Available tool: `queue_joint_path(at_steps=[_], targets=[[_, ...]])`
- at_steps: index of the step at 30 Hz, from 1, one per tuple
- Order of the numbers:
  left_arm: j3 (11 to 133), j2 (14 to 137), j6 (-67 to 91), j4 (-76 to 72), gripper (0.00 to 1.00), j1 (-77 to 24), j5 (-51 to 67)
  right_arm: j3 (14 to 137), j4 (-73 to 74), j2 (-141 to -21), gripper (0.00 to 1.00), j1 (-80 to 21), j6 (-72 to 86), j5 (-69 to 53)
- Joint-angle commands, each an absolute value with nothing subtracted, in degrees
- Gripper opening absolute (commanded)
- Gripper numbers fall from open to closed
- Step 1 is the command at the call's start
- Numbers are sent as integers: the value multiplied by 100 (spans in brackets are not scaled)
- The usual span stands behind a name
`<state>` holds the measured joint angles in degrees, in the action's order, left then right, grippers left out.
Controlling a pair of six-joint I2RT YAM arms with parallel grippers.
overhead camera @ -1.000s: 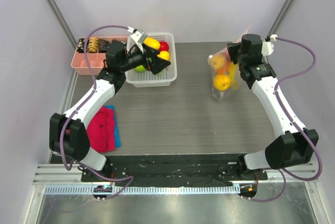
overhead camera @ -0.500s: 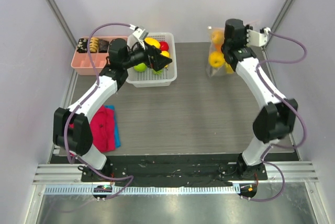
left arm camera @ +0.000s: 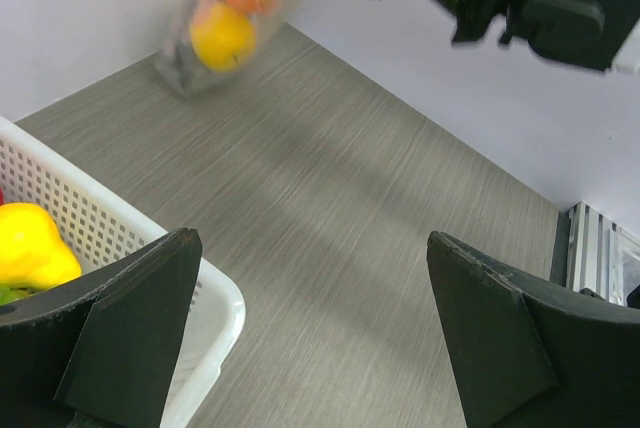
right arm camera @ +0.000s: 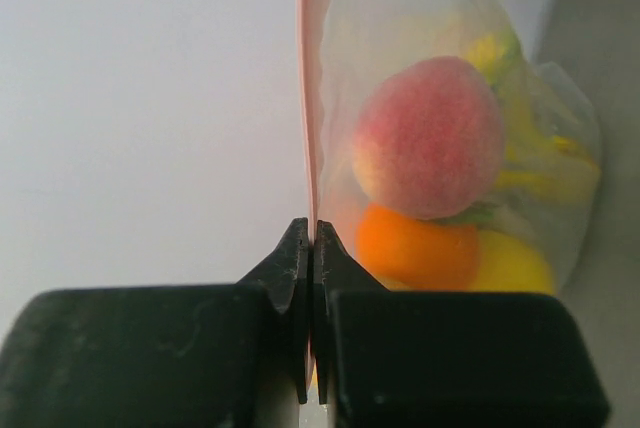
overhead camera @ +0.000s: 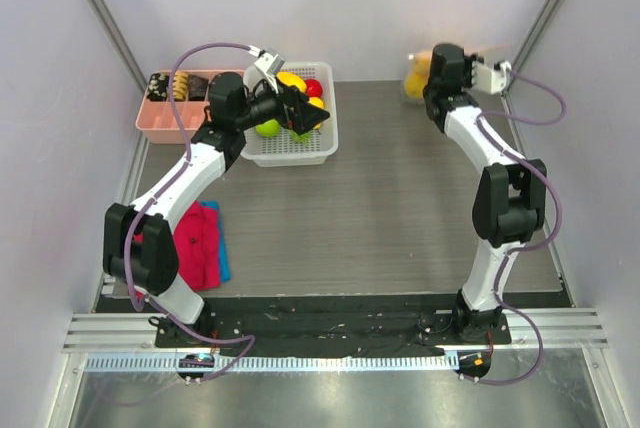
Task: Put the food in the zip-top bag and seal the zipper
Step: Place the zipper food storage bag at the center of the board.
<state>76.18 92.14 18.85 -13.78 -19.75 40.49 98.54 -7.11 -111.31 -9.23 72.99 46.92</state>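
My right gripper (right arm camera: 311, 233) is shut on the pinkish zipper (right arm camera: 305, 98) edge of the clear zip-top bag (right arm camera: 400, 38). Inside the bag lie a pink peach (right arm camera: 430, 138), an orange (right arm camera: 415, 248) and yellow food (right arm camera: 510, 266). From the top view the bag (overhead camera: 413, 78) hangs blurred at the far right back, beside the right gripper (overhead camera: 429, 75). My left gripper (overhead camera: 305, 116) hovers open and empty over the right edge of the white basket (overhead camera: 290, 156), which holds yellow (overhead camera: 291, 80), red (overhead camera: 313, 88) and green (overhead camera: 267, 129) food. In the left wrist view the bag (left arm camera: 235, 18) is lifted off the table.
A pink divided tray (overhead camera: 165, 126) with dark snack pieces stands at the back left beside the basket. A red cloth (overhead camera: 195, 248) on a blue one lies near the left arm's base. Walls close in the back and both sides.
The right arm has swung the bag from the right middle of the table up and back toward the far right corner. The left arm has barely shifted over the basket.
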Motion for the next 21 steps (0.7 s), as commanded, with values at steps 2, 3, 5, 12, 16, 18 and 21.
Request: queue_joint_path(at_steps=[2, 3, 5, 12, 16, 18, 21], targets=[[7559, 9097, 1758, -1441, 100, -1951, 3973, 7825, -415, -9924, 1, -923, 8215, 4633], [7559, 9105, 1775, -1441, 100, -1951, 3990, 7300, -248, -9827, 1, -923, 8322, 4519], [7567, 9140, 1775, -1441, 100, -1951, 3999, 6753, -35, -9528, 1, -932, 8472, 4264], [7620, 9219, 1828, -1415, 100, -1951, 4087, 5081, 404, -8675, 1, -923, 8710, 3990], [7637, 9316, 1986, -1485, 100, -1951, 4104, 4948, 10, -8885, 1, -879, 8465, 3982], [7699, 9343, 2039, -1459, 100, -1951, 4096, 4983, -446, -9104, 1, -888, 8342, 3938], [7752, 9334, 1987, -1346, 100, -1951, 4061, 5254, -817, -9394, 1, -879, 8139, 3920]])
